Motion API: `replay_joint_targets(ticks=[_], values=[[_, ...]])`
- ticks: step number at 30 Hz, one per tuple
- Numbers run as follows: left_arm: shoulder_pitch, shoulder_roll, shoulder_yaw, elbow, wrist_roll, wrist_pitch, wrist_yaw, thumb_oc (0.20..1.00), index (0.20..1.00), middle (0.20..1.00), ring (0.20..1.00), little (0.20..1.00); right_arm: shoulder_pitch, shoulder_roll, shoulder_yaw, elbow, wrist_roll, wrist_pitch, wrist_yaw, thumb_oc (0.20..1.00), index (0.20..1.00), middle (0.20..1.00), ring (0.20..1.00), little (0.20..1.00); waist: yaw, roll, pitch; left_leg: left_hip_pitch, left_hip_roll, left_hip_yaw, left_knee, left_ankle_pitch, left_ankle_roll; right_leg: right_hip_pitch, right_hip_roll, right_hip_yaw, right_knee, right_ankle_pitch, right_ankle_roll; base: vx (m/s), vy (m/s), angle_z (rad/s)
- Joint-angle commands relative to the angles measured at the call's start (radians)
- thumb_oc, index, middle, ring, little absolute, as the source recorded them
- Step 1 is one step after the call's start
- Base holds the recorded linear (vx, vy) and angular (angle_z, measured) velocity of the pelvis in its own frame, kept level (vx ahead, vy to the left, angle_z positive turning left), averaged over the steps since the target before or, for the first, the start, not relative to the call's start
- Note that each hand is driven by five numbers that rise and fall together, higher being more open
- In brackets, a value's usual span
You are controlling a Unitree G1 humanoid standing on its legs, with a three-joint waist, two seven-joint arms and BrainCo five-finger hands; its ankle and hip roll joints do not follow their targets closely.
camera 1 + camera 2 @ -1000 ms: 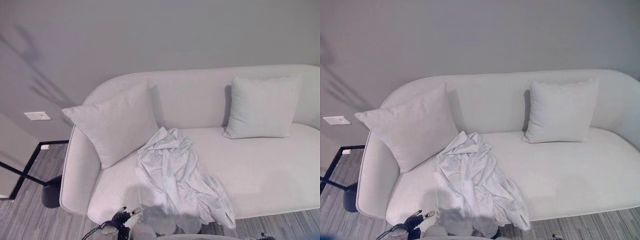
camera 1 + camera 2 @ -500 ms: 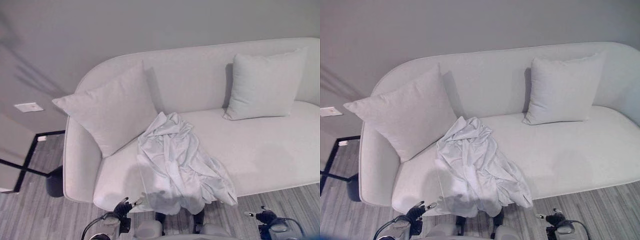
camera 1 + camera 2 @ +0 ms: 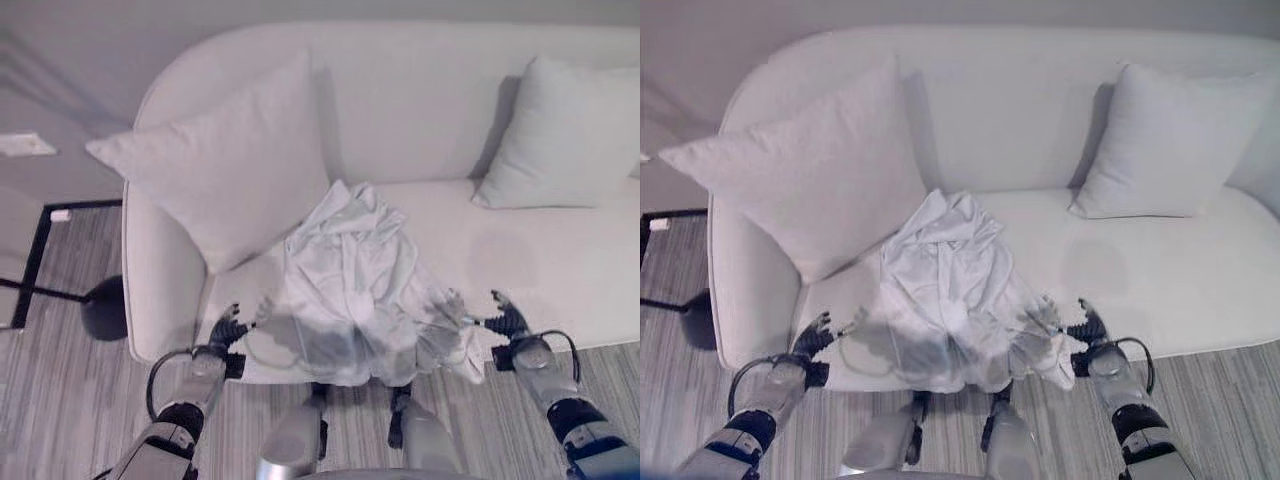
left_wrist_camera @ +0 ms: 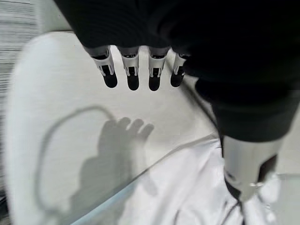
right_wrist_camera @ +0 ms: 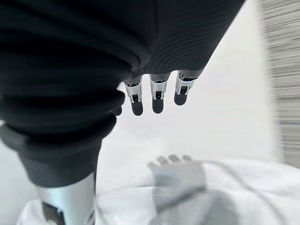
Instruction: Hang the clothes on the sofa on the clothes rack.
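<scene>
White garment [image 3: 352, 280], crumpled in a heap, on the pale sofa [image 3: 560, 270] seat, draped over its front edge

By my right fingers [image 5: 157, 102] the garment [image 5: 197, 197] ends short of the picture's edge, so its full spread is visible to me. The sofa [image 3: 400, 90] is cut off beyond my right hand [image 3: 510, 325], and the cushion [image 3: 575, 135] there loses its far corner. Beside my left hand [image 3: 228, 328], the seat front under the cloth stays hidden.

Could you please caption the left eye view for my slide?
Both open hands, left hand and right hand, flank the white garment on the sofa.
</scene>
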State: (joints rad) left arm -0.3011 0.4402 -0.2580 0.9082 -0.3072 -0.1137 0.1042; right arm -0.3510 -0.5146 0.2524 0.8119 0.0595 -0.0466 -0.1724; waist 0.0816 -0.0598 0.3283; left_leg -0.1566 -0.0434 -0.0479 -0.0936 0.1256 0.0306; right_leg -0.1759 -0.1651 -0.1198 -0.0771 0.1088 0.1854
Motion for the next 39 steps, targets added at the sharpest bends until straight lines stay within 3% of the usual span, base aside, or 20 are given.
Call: replay_joint_targets(ticks=[1, 8, 13, 21, 28, 39], values=[[-0.050, 0.002, -0.014, 0.033, -0.016, -0.046, 0.033, 1.000, 1.000, 1.000, 1.000, 1.000, -0.087, -0.090, 0.037, -0.004, 0.014, -0.040, -0.046, 1.000, 1.000, 1.000, 1.000, 1.000, -0.004, -0.002, 0.015, -0.029, 0.049, -0.039, 0.006, -0.044, -0.074, 0.022, 0.000, 0.022, 0.044, 0.002, -0.002, -0.03, -0.046, 0.26], [-0.202, 0.041, -0.078, 0.092, -0.011, -0.040, 0.055, 1.000, 1.000, 1.000, 1.000, 1.000, -0.284, -0.087, 0.150, 0.034, 0.062, -0.046, -0.048, 1.000, 1.000, 1.000, 1.000, 1.000, 0.000, -0.007, 0.070, -0.089, 0.065, -0.068, 0.007, -0.019, -0.083, -0.025, 0.010, -0.003, 0.064, -0.009, -0.009, -0.02, -0.020, 0.06], [-0.348, 0.129, -0.125, 0.136, -0.005, -0.034, 0.056, 1.000, 1.000, 1.000, 1.000, 1.000, -0.445, -0.050, 0.245, 0.104, 0.114, -0.038, -0.032, 1.000, 1.000, 1.000, 1.000, 1.000, 0.007, -0.021, 0.135, -0.143, 0.078, -0.073, 0.026, -0.006, -0.090, -0.072, 0.015, -0.008, 0.077, -0.002, -0.010, -0.06, -0.012, 0.05], [-0.519, 0.195, -0.194, 0.201, 0.048, -0.032, 0.071, 1.000, 1.000, 1.000, 1.000, 1.000, -0.593, 0.020, 0.343, 0.201, 0.124, -0.032, -0.023, 1.000, 1.000, 1.000, 1.000, 1.000, 0.004, -0.036, 0.164, -0.186, 0.086, -0.074, 0.013, 0.007, -0.103, -0.101, 0.021, -0.008, 0.034, 0.024, -0.001, -0.01, 0.001, 0.01], [-0.639, 0.191, -0.243, 0.239, 0.059, -0.027, 0.100, 1.000, 1.000, 1.000, 1.000, 1.000, -0.712, 0.089, 0.392, 0.313, 0.134, -0.019, -0.041, 1.000, 1.000, 1.000, 1.000, 1.000, 0.007, -0.039, 0.192, -0.237, 0.079, -0.084, 0.023, 0.008, -0.100, -0.136, 0.017, 0.001, 0.018, 0.034, 0.002, 0.00, 0.011, 0.01], [-0.680, 0.126, -0.284, 0.223, 0.076, -0.023, 0.139, 1.000, 1.000, 1.000, 1.000, 1.000, -0.754, 0.139, 0.430, 0.379, 0.102, -0.003, -0.055, 1.000, 1.000, 1.000, 1.000, 1.000, 0.007, -0.051, 0.192, -0.285, 0.074, -0.091, 0.034, 0.003, -0.095, -0.169, 0.016, 0.001, -0.001, 0.044, 0.007, 0.00, 0.003, 0.00]])
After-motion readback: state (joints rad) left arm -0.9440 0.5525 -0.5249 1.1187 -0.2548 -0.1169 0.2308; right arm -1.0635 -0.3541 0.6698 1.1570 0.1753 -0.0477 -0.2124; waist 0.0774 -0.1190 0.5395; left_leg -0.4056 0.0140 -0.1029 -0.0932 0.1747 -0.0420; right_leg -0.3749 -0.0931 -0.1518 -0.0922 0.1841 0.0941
